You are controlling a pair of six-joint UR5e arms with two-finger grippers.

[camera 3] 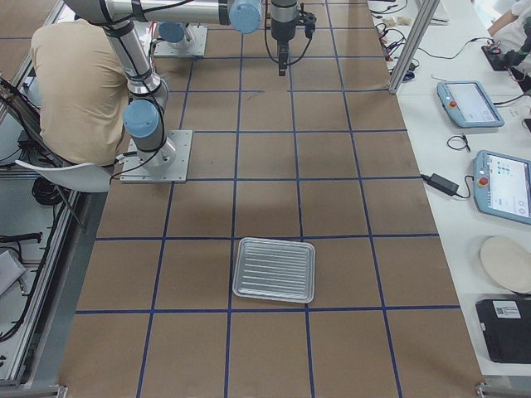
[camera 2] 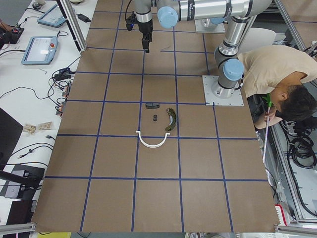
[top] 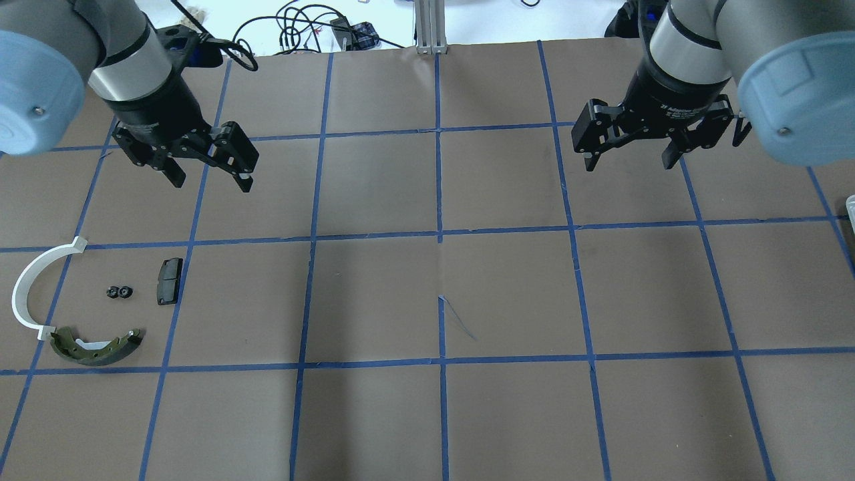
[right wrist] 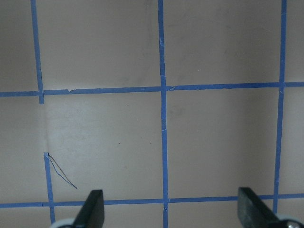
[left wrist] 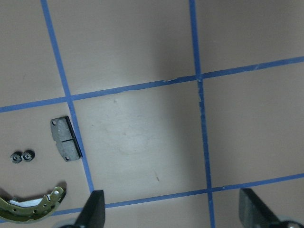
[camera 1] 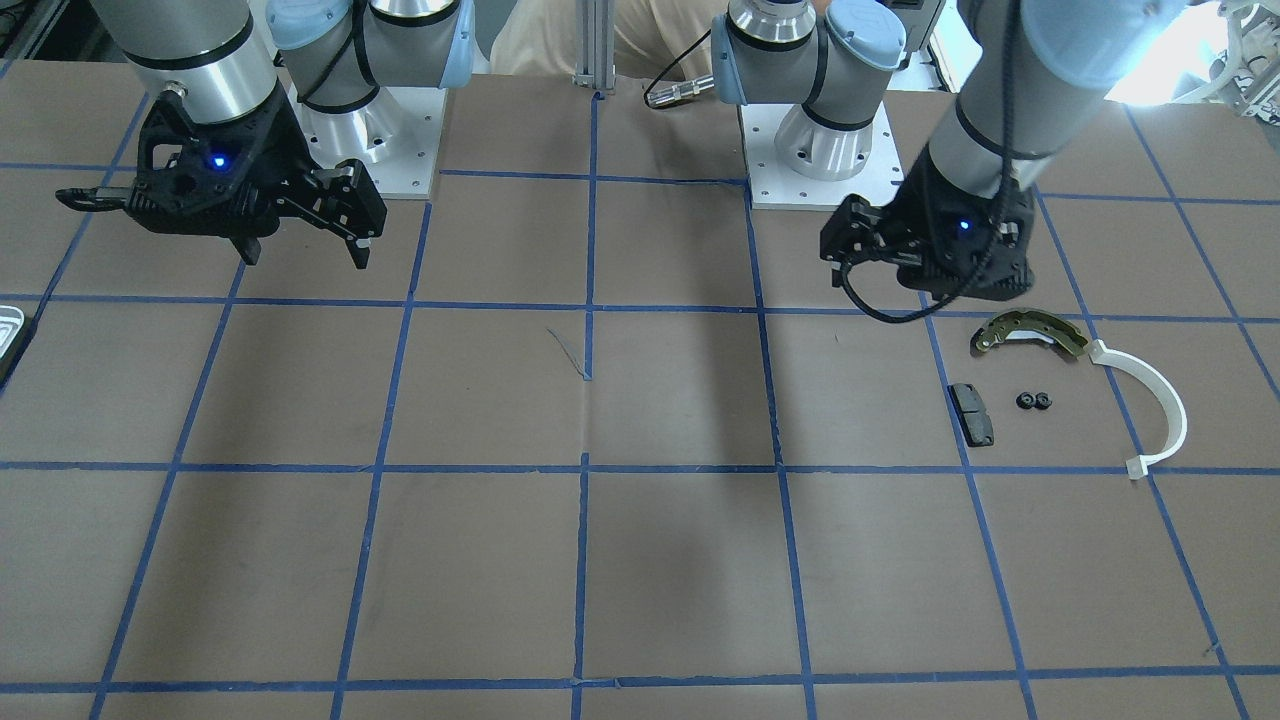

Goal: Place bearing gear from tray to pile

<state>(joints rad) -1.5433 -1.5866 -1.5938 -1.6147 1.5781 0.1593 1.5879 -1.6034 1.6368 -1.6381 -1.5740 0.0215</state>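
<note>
The bearing gear (top: 120,292), two small black toothed rings side by side, lies on the table among the pile, between the dark pad (top: 169,280), the white half-ring (top: 32,287) and the brass-and-black brake shoe (top: 97,346). It also shows in the left wrist view (left wrist: 23,156). My left gripper (top: 212,182) is open and empty, above the table near the pile. My right gripper (top: 628,162) is open and empty over the far right of the table. The silvery ribbed tray (camera 3: 275,269) holds nothing that I can see; only a sliver (camera 1: 8,335) shows in the front-facing view.
The brown table is marked with a blue tape grid (top: 439,234). The two arm bases (camera 1: 820,150) stand at the robot's edge. A person in a beige shirt (camera 2: 277,69) bends over beside the bases. Tablets and cables (camera 3: 502,182) lie on the side bench.
</note>
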